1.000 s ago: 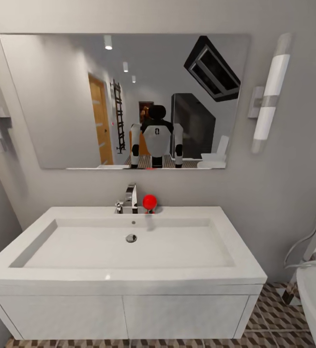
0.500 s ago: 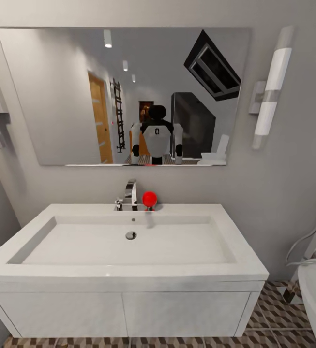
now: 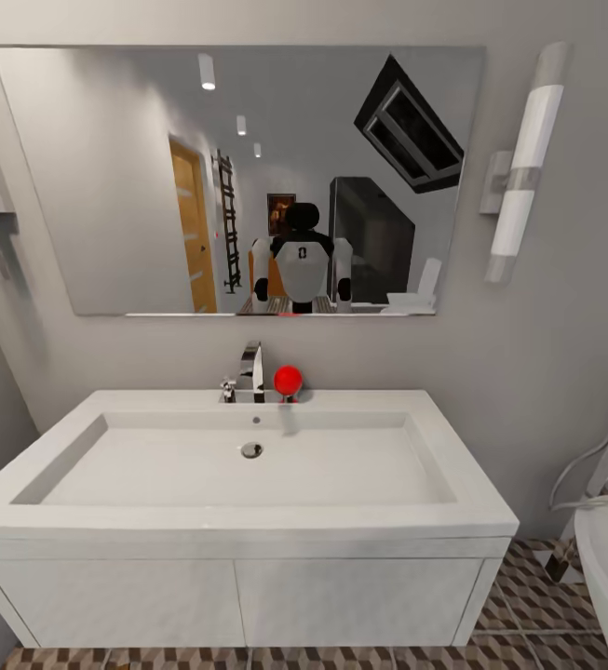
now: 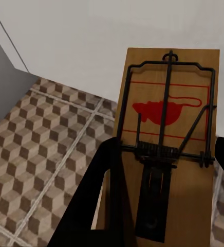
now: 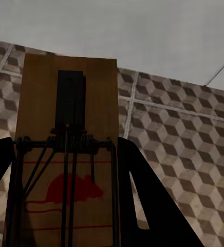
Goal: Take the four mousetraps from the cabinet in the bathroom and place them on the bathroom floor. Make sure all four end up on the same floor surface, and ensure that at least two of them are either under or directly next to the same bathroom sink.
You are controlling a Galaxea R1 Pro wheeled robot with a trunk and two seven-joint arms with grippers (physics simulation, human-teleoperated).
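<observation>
Head view: the sink (image 3: 248, 465) fills the middle, its tap (image 3: 250, 372) at the back edge with a red ball (image 3: 288, 379) just beside it, and the mirror (image 3: 238, 177) above shows the robot's own reflection. Compared with a second ago the whole picture has slid: the mirror's top edge sits higher and a little more of the vanity (image 3: 238, 600) and the floor (image 3: 527, 605) shows beneath the sink. That reads as the camera tipping down or the robot closing in, not the fixtures moving. For the task, I judge the robot is squaring up to the sink to lay traps at its foot.

Left wrist view: the left gripper (image 4: 163, 175) is part open, its dark fingers (image 4: 104, 200) clasping the long edges of a mousetrap (image 4: 166, 118), a wooden slab with a red mouse print and black wire spring. The trap hangs above the floor tiles, near a white panel, probably the vanity.

Right wrist view: the right gripper (image 5: 66, 195) is likewise closed to trap width on a second mousetrap (image 5: 66, 103), held off the floor with a pale wall beyond. Neither trap is set down yet.
</observation>
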